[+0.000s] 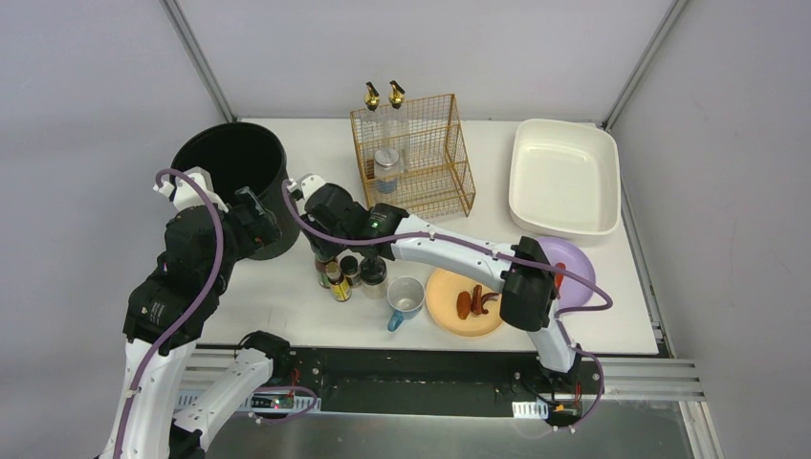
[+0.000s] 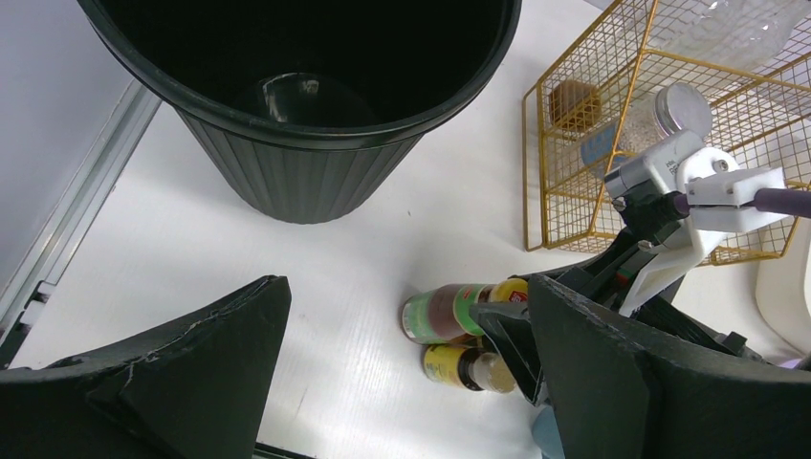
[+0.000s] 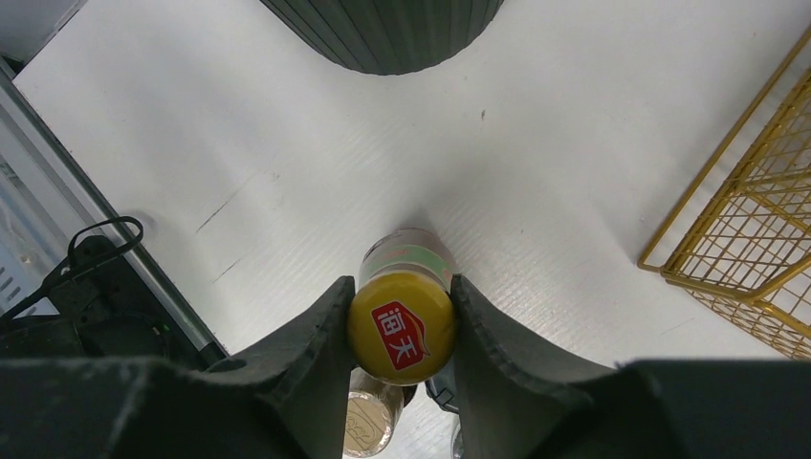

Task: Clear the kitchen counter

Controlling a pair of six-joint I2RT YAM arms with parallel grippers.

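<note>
The white kitchen counter (image 1: 287, 306) holds a cluster of small bottles (image 1: 349, 277). My right gripper (image 1: 325, 256) reaches left over them. In the right wrist view it (image 3: 402, 292) is shut on a bottle with a yellow cap and a red logo (image 3: 401, 330), which stands upright on the counter (image 3: 239, 124). That green-labelled bottle (image 2: 457, 312) also shows in the left wrist view, beside a yellow-labelled one (image 2: 469, 367). My left gripper (image 1: 256, 225) hangs by the black bin (image 1: 230, 177). It (image 2: 402, 382) is open and empty.
A gold wire rack (image 1: 413, 153) with bottles stands at the back. A cream tub (image 1: 564, 177) is at the back right. A purple bowl (image 1: 572, 268), an orange plate (image 1: 449, 287) with sausages and a cup (image 1: 405, 298) sit near the front.
</note>
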